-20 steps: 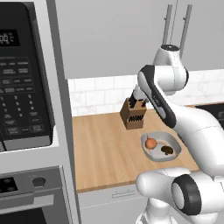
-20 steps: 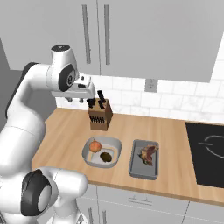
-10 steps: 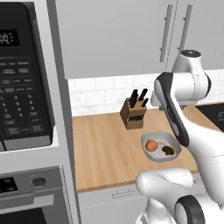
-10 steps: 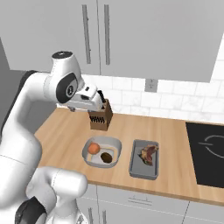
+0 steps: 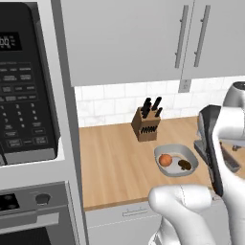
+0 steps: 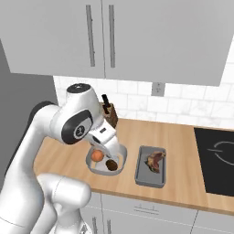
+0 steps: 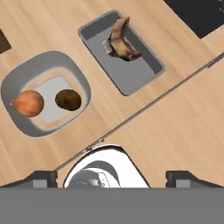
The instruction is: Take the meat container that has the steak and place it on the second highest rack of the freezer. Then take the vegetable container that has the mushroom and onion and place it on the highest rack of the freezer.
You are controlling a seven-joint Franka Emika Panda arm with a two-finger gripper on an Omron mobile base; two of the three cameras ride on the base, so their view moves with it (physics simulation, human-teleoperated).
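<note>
Swung right since before, my gripper (image 7: 112, 177) hangs wide open above the steak (image 7: 121, 41) tray (image 7: 131, 74) and bowl (image 7: 26, 127).

Bright, even rendered light, soft faint shadows, no glare or blur.

My counter (image 7: 183, 127) reads as matt light wood with fine grain. Both containers, round (image 7: 17, 74) and rectangular (image 7: 140, 74), look smooth matt grey plastic. Onion (image 7: 29, 103) skin slightly glossy.
</note>
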